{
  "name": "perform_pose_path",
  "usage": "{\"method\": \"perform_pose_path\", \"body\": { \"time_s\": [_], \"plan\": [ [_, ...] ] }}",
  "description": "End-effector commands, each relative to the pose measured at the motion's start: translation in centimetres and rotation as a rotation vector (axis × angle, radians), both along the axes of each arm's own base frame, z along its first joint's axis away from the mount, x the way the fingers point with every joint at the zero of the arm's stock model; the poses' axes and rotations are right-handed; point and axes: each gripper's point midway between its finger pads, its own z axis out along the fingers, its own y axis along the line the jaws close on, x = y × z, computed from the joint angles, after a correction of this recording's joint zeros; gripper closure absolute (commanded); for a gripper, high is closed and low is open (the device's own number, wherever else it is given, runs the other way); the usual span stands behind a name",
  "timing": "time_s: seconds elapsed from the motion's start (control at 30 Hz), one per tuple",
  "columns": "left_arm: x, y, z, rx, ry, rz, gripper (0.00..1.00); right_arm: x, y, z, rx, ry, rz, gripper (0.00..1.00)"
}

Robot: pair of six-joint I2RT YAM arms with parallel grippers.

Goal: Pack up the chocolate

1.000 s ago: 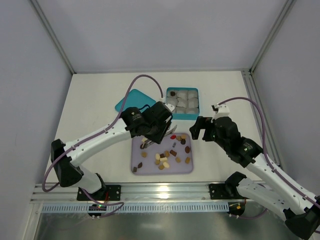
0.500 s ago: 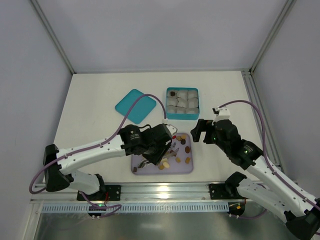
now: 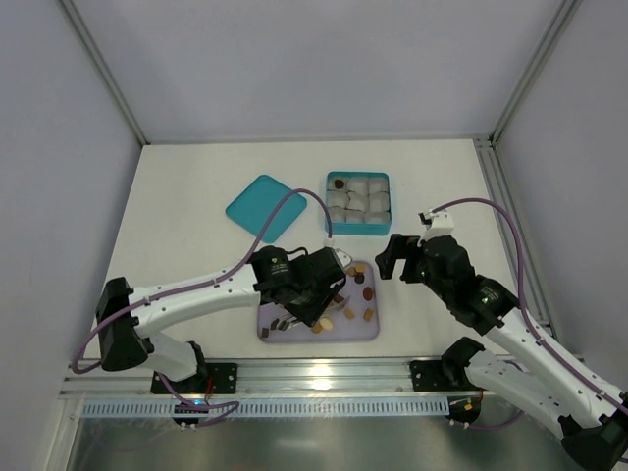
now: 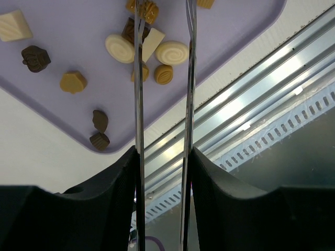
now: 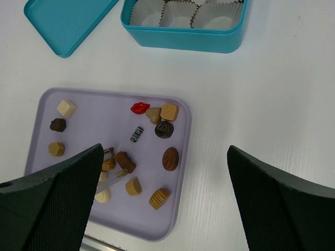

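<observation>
White tabletop (image 3: 196,167), walled on three sides. Two arms are mounted at its 6 o'clock edge.

Left arm (image 3: 196,292) is stretched toward 3 o'clock, with its wrist over the tray. Right arm (image 3: 510,324) is bent toward 10 o'clock.

Teal box (image 3: 358,230) is set past mid-table and lined with white cups (image 5: 180,13). One dark piece (image 3: 339,183) is seen in the cup at the box's 11 o'clock corner. Teal lid (image 3: 265,207) is laid flat at 9 o'clock of the box, apart from it.

Purple tray (image 3: 339,335) is placed at 6 o'clock of the box, near the table edge. The chocolate (image 5: 169,158) is scattered loose on it: brown, tan and cream pieces, one red lip-shaped piece (image 5: 140,107) and one striped piece (image 5: 136,134).

Right tool (image 3: 392,257) is held above bare tabletop at 3 o'clock of the tray, spread wide with nothing between its fingers.

Left tool (image 4: 164,15) carries two thin blades lowered over the tray's 7 o'clock part. The blades are parted and no piece is seen clamped. Their tips are cut off in the wrist view.
</observation>
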Motion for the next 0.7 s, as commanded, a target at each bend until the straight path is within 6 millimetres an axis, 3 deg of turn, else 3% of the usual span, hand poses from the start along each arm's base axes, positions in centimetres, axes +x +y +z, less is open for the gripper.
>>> {"method": "perform_pose_path", "body": {
  "time_s": [0.0,0.67],
  "plan": [
    [0.9,-0.9,0.6,-0.024,-0.044,-0.004,0.57,0.3,-0.2,0.6,0.014,-0.024,-0.020,0.00],
    [2.1,-2.2,-0.5,0.030,-0.075,-0.035,0.57,0.0,-0.6,0.8,0.009,-0.030,-0.021,0.00]
  ]
}}
